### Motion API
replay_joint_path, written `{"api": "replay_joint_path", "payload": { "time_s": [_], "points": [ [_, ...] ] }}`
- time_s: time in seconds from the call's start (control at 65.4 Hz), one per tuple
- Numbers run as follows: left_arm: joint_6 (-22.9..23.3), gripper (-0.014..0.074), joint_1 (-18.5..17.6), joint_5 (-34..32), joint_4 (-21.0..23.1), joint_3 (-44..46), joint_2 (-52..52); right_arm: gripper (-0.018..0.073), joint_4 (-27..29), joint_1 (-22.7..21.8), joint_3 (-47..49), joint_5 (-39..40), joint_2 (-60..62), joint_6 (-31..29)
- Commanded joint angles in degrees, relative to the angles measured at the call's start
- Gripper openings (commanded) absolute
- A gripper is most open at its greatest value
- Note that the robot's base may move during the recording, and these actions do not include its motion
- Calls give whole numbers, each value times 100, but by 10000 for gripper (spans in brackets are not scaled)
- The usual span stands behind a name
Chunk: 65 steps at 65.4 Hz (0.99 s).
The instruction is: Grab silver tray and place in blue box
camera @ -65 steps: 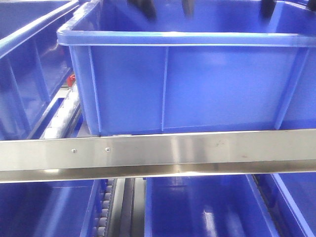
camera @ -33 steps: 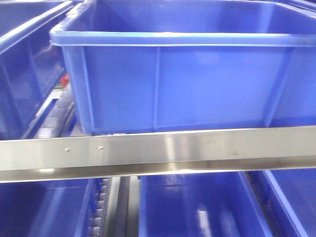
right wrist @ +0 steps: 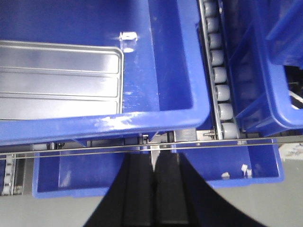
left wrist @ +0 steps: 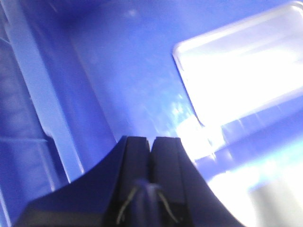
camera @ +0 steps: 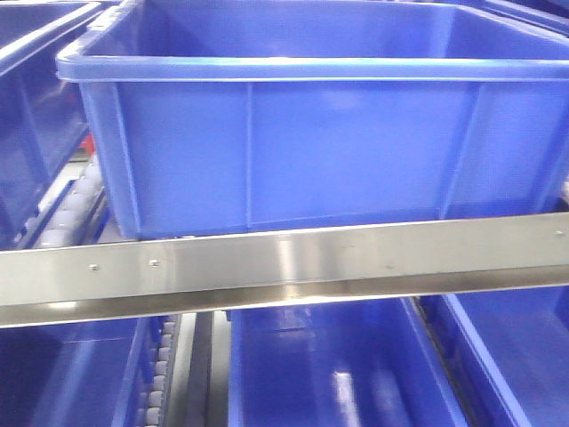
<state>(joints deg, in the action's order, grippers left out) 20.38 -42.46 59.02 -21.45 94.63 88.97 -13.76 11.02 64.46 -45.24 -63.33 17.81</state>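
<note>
The blue box [camera: 338,151] stands on the upper shelf, filling the front view; neither gripper shows there. From the right wrist, the silver tray [right wrist: 61,80] lies flat on the floor of the blue box [right wrist: 156,120], its raised ribs showing. My right gripper [right wrist: 152,158] is shut and empty, hanging in front of the box's near rim, apart from the tray. My left gripper [left wrist: 151,139] is shut and empty over a blue crate floor. A bright, glare-washed metal tray [left wrist: 236,71] lies up and to the right of it.
A steel rail [camera: 284,262] runs across in front of the box. More blue crates sit below [camera: 338,374] and to the left [camera: 27,133]. Grey conveyor rollers [right wrist: 218,80] run along the box's right side, with another blue crate [right wrist: 284,71] beyond.
The dark fingers at the top of the box two seconds ago have left the front view. The box and rail have slid leftward in that view.
</note>
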Motion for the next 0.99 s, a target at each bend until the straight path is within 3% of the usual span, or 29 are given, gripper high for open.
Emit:
{"api": "replay_joint_path", "payload": {
  "time_s": [0.0,0.397,0.764,0.978],
  "points": [
    [154,-105,-23,-674,-169,-505,-739,56,-121,5,-89,591,460,-53],
    [246,-105,-23,-2526,-145,-3363,-3765,56,-121,5,-1589,993,2727,-242],
    [246,-105,-23,-3311,-205,-5521,-6725,56,-127,5,-3545,1837,5341,-439],
    [246,-105,-23,-3510,-107,-5995,-7382,56,-127,5,-3944,1965,5775,-439]
  ]
}}
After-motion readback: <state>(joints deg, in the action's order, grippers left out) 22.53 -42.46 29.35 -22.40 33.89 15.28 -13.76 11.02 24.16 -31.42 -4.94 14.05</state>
